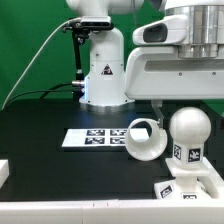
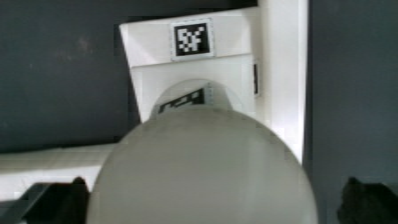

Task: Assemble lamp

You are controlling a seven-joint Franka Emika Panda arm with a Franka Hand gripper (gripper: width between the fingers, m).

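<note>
One shade (image 1: 150,150) lies between marker board (image 1: 85,138) and bulb (image 1: 187,128).

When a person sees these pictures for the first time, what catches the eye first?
The round white bulb stands upright on the base at the exterior view's right, just below the arm. Left of it in that view, the hollow shade lies on its side on the black table, beside the marker board.

Marker board (image 1: 95,138) is seen lying flat on the black table (image 1: 40,150), centre of frame, tags facing up. Green backdrop (image 1: 30,40) fills the upper left. White block (image 1: 3,172) is cut off at the left edge.
</note>
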